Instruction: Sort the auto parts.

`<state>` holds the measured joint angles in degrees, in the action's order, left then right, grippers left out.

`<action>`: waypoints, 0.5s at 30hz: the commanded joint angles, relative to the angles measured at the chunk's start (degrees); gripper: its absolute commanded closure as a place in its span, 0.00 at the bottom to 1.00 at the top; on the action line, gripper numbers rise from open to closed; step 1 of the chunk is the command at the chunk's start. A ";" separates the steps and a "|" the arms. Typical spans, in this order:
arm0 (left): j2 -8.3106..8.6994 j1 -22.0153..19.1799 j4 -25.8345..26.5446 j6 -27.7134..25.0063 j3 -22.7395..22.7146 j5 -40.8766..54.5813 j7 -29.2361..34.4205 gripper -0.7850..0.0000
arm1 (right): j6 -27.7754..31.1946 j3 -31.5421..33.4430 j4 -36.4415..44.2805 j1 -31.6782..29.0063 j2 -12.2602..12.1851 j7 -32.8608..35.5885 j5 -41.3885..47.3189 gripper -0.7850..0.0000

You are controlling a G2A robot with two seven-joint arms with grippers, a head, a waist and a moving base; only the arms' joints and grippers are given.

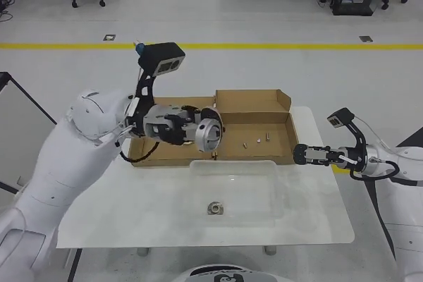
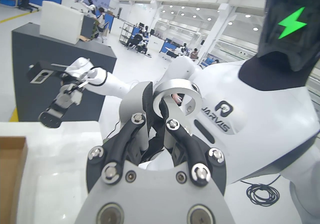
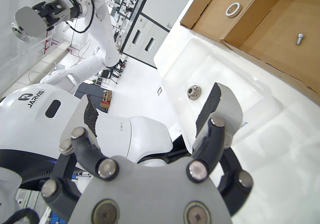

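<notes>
My left gripper (image 2: 156, 107) is shut on a silver metal ring collar (image 2: 178, 93), one finger inside the ring and one outside. In the top view this gripper (image 1: 201, 132) hangs raised over the right end of the left cardboard box (image 1: 149, 154). My right gripper (image 3: 152, 109) is open and empty, and sits beside the table's right edge (image 1: 301, 153) near the right cardboard box (image 1: 282, 116). A flanged metal part (image 1: 215, 208) lies in the clear plastic tray (image 1: 261, 176). Another ring (image 3: 233, 9) lies in the left box and a bolt (image 3: 299, 38) in the right box.
The two cardboard boxes stand side by side at the table's far edge, and the clear tray is in front of them. Small bolts (image 1: 256, 142) lie on the right box's floor. A light grey cabinet (image 1: 7, 113) stands left of the table.
</notes>
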<state>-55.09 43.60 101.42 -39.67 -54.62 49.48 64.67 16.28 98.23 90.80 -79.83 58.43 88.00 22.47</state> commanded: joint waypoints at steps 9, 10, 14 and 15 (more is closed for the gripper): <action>-3.56 4.72 5.76 10.43 -9.06 21.22 10.44 1.00 | 0.00 0.00 0.00 0.00 0.00 0.00 0.00 0.00; -3.84 4.99 5.51 11.09 -9.57 21.92 11.11 1.00 | 0.00 0.00 0.00 0.00 0.00 0.00 0.00 0.00; -4.88 6.00 4.34 12.77 -11.20 25.74 12.79 1.00 | 0.00 0.00 0.00 0.00 0.00 0.00 0.00 0.00; -5.24 6.35 3.56 13.45 -11.76 26.73 13.47 1.00 | 0.00 0.00 0.00 0.00 0.00 0.00 0.00 0.00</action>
<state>-59.97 49.58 105.84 -26.98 -65.78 75.04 77.38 16.28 98.23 90.80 -79.83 58.43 88.00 22.47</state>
